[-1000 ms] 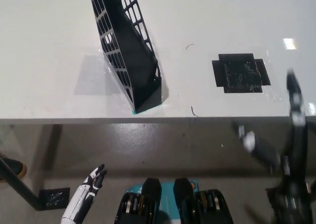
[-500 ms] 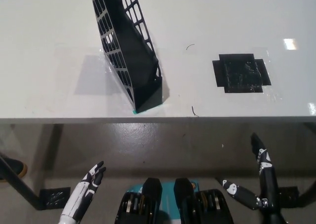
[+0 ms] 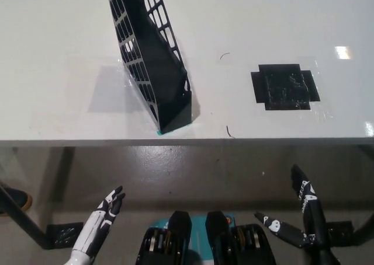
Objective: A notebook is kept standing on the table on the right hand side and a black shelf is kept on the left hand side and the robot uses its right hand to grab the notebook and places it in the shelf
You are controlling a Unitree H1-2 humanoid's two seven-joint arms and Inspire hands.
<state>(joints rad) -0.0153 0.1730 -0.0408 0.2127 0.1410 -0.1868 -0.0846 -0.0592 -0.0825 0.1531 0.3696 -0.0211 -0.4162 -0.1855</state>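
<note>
Change since earlier: right hand [image 3: 298,218] sits lower than a second ago, when it reached up level with the table's near edge; now it hangs below that edge, over the floor. Left hand [image 3: 104,215] has barely shifted.
Right hand: one, black, fingers spread wide apart, holding nothing.
Left hand: one, white, resting well off to the far side of the right hand, also below the table edge; fingers straight and close together, nothing in them.
Black tape patch [image 3: 284,86]: one, on the table top, straight ahead of the right hand and beyond the table edge.
Shelf [image 3: 152,60]: one, black lattice-sided, standing on the table ahead of the right hand and off toward the left hand's side; its near corner comes close to the table edge.
Notebook: none in view; whether one stands inside the shelf cannot be told.
Table [image 3: 58,43]: one, white, spanning the whole view ahead of both hands.
Floor [image 3: 175,171]: grey, under both hands.
</note>
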